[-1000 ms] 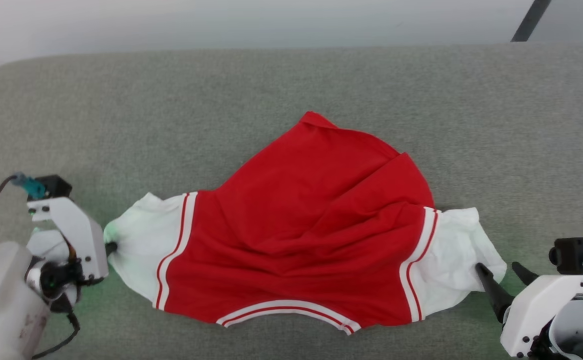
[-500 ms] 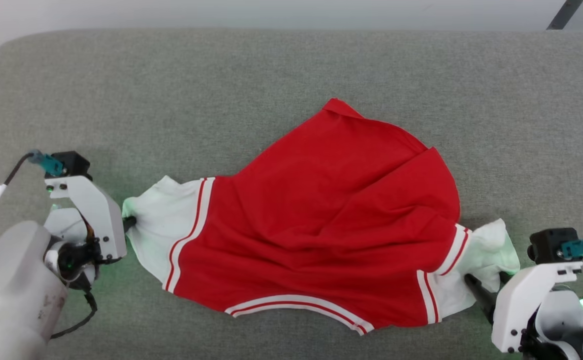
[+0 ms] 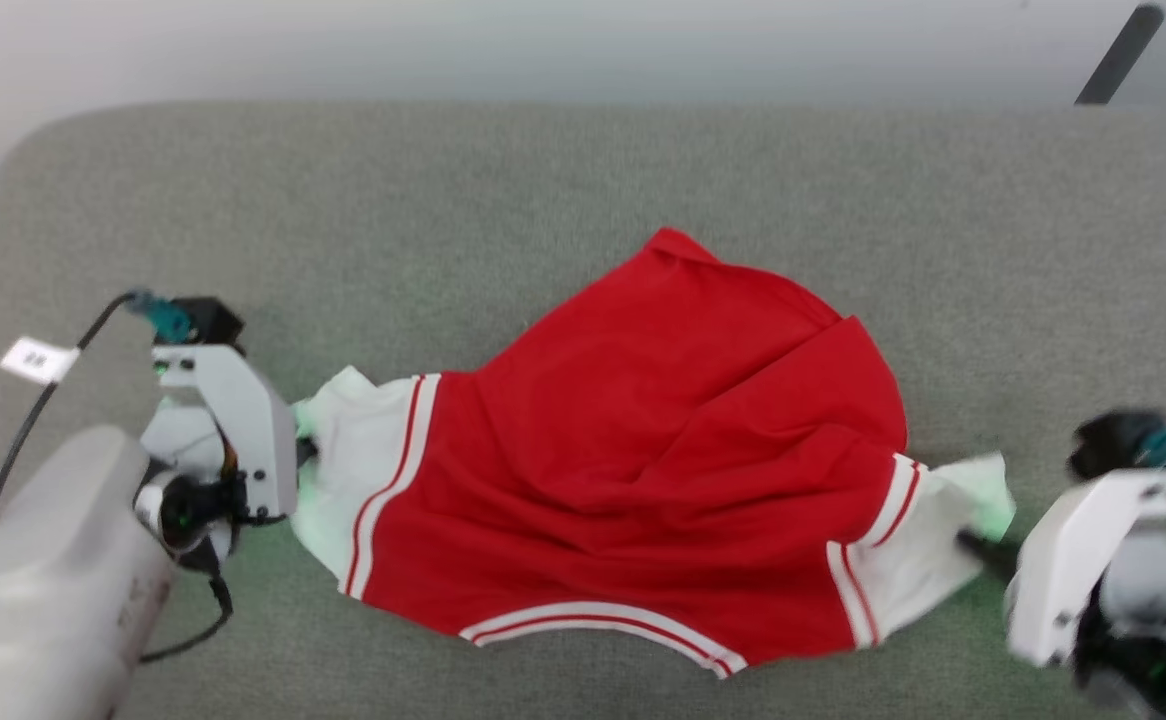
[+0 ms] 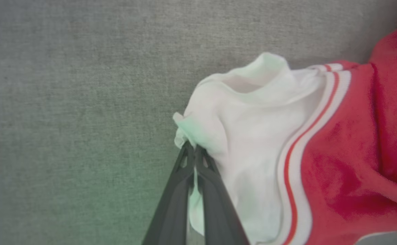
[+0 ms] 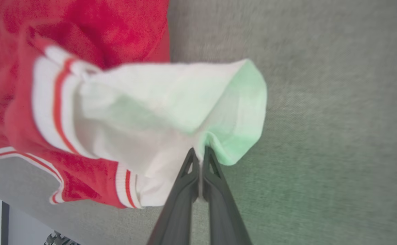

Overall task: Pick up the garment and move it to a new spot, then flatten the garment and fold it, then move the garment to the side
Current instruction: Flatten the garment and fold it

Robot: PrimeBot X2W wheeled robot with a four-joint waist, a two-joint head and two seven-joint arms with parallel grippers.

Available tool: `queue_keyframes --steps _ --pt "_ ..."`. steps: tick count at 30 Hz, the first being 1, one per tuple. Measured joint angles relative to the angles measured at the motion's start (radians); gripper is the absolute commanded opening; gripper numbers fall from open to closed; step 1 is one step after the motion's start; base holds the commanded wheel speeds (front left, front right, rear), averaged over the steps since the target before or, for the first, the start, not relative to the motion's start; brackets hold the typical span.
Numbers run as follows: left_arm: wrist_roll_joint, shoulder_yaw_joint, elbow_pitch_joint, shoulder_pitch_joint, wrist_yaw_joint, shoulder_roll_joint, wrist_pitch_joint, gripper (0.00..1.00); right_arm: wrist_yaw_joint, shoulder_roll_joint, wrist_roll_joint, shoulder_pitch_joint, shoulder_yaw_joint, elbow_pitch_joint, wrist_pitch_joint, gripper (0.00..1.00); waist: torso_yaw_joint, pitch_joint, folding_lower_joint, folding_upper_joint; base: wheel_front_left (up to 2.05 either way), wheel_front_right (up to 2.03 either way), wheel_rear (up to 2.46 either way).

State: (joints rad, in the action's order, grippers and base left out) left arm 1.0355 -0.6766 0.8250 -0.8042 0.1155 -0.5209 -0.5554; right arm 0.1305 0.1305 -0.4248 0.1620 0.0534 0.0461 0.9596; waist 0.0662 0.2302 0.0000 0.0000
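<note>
Where covered in grey fabric, a wide worktop (image 3: 583, 170) with a rounded far-left corner, stretching across the head view. Lying on its middle, rumpled and not flat: the garment (image 3: 643, 430), red body bunched into soft folds, hem end toward the far edge, striped collar (image 3: 593, 615) toward the near edge, one white sleeve out to each side. Reaching in low from the near left, the pale left arm (image 3: 43, 580), wrist bracket turned inward toward the cloth. Reaching in from the near right, blurred, the right arm (image 3: 1073, 560), likewise angled inward. Left tool (image 4: 195, 149): clenched on the cuff edge of the left sleeve (image 3: 353, 450), long dark fingers (image 4: 176, 204) pressed together with a pinch of white cloth between the tips, the rest of the garment trailing off to the right of them in the left wrist view. Right tool (image 5: 201, 151): clenched as well, tips nipping the rim of the right sleeve (image 5: 157, 102), white cloth fanned open just beyond them, red body off to the left in the right wrist view. Smallest of all, the red-and-white seam trim (image 3: 390, 480) between sleeve and body.
</note>
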Motion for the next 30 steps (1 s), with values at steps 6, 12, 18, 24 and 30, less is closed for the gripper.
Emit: queue_keyframes --steps 6,12,18,24,30 --pt "-0.028 -0.016 -0.065 -0.083 -0.002 -0.022 -0.044 0.0 0.0 0.039 -0.07 0.148 0.04 0.051 0.067 0.0 0.002 -0.075 0.0 0.0 0.0 0.0 0.0" --pt "-0.051 -0.017 -0.112 -0.176 -0.009 -0.04 -0.069 0.0 0.0 0.048 -0.091 0.332 0.029 0.018 0.052 0.0 0.002 -0.145 0.0 0.0 0.0 0.0 0.0" --pt "-0.091 -0.015 -0.128 -0.302 -0.009 -0.042 -0.047 0.0 0.0 0.058 -0.086 0.507 -0.005 -0.097 -0.038 0.0 0.005 -0.202 0.0 0.0 0.0 0.0 0.0" --pt "-0.137 -0.015 -0.095 -0.436 -0.002 -0.032 0.003 0.0 0.0 0.067 -0.102 0.681 -0.058 -0.24 -0.162 0.0 0.009 -0.23 0.0 0.0 0.0 0.0 0.0" --pt "-0.171 -0.007 -0.029 -0.558 0.0 -0.014 0.074 0.0 0.0 0.093 -0.115 0.852 -0.123 -0.366 -0.326 0.0 0.011 -0.239 0.0 0.0 0.0 0.0 0.0"
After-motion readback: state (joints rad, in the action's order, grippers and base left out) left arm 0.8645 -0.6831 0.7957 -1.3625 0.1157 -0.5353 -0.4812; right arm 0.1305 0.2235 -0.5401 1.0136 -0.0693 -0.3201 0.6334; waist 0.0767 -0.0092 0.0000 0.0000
